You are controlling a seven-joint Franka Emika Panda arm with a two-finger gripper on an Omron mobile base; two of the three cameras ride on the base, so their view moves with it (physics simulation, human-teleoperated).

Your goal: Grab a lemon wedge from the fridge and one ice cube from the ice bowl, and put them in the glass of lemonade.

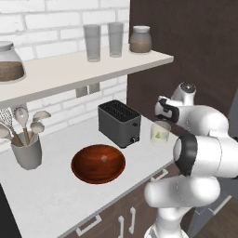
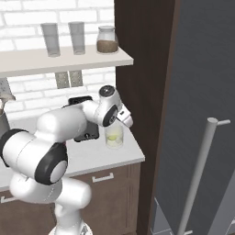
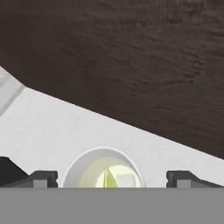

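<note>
One lemon wedge (image 3: 109,177) is seen floating inside the glass of lemonade (image 1: 160,132), beside the toaster (image 1: 119,122). Just above the glass, the hand (image 3: 111,179) is held wide open and empty, likely because the wedge is delivered.

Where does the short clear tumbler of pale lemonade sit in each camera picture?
Left base view: short clear tumbler of pale lemonade, right of centre, beside the dark grey toaster.
Right base view: tumbler at centre, below the arm's wrist, toaster behind it.
Hand view: tumbler at bottom centre, seen from above, between the open claw tips.
Shared landmark: white countertop against the dark brown cabinet wall.
</note>
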